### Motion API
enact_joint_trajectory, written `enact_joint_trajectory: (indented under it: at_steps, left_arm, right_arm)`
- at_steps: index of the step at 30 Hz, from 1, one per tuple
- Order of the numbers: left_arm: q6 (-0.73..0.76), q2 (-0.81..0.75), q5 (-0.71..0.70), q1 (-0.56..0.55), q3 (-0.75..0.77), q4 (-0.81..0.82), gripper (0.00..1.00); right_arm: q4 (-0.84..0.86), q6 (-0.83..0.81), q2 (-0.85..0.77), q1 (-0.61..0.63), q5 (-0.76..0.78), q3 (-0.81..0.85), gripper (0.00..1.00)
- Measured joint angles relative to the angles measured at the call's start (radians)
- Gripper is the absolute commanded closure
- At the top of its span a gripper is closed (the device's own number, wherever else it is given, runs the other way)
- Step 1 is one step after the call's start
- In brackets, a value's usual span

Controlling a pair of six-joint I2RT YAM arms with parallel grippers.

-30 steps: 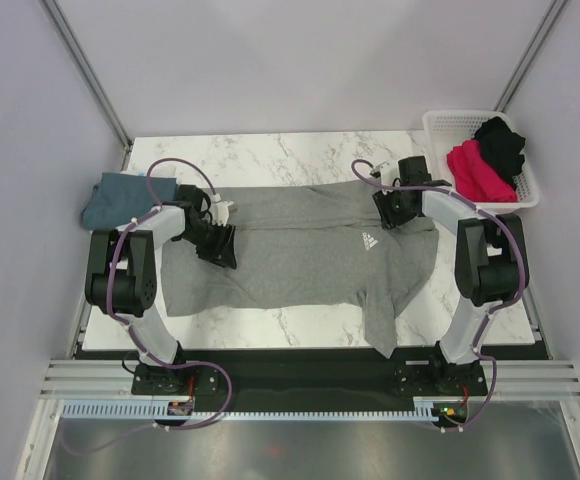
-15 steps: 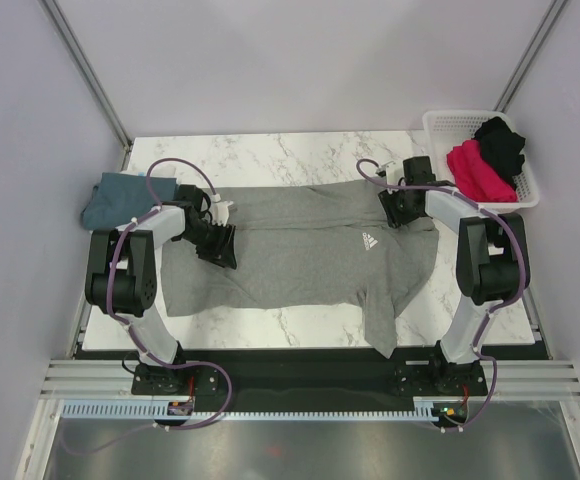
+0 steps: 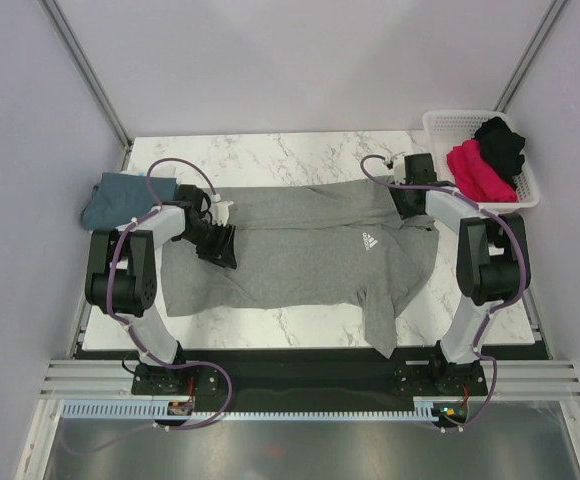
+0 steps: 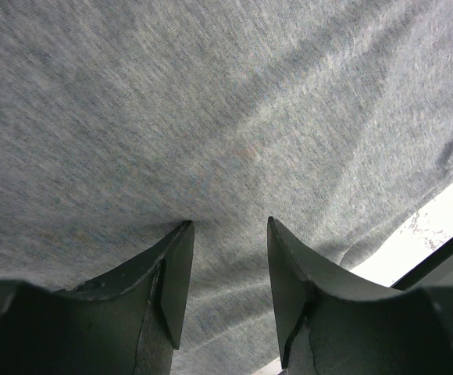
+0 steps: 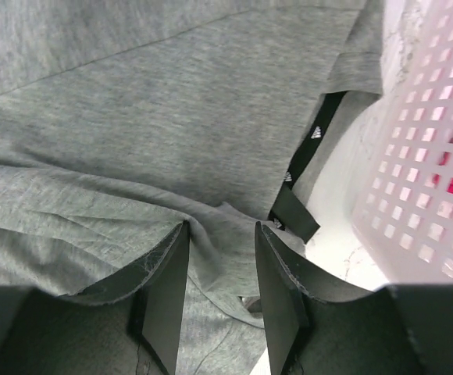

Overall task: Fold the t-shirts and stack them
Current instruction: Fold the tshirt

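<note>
A heather grey t-shirt with a small white chest logo lies spread across the table, one sleeve hanging over the near edge. My left gripper is open and rests on its left part; the left wrist view shows grey cloth under the open jaws. My right gripper is open at the shirt's collar end. In the right wrist view its jaws straddle a raised grey fold beside the black collar tape. A folded teal-blue shirt lies at the far left.
A white plastic basket at the back right holds a magenta-pink shirt and a black shirt. Its wall is close to the right of my right gripper. The marble table's near edge lies under the hanging sleeve.
My right gripper has moved a little to the right and away from me, toward the collar and the basket. The left arm and the shirt's spread have not visibly changed.
</note>
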Motion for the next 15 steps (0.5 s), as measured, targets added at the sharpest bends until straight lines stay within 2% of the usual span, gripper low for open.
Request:
enact_joint_trajectory:
  at_steps: [7, 15]
  left_arm:
    - [0.000, -0.001, 0.000, 0.000, 0.000, 0.000, 0.49]
    - [0.000, -0.002, 0.000, 0.000, -0.001, 0.001, 0.49]
  right_arm:
    - [-0.007, 0.018, -0.075, 0.001, -0.001, -0.001, 0.53]
    - [-0.076, 0.043, -0.271, 0.003, -0.198, -0.056, 0.55]
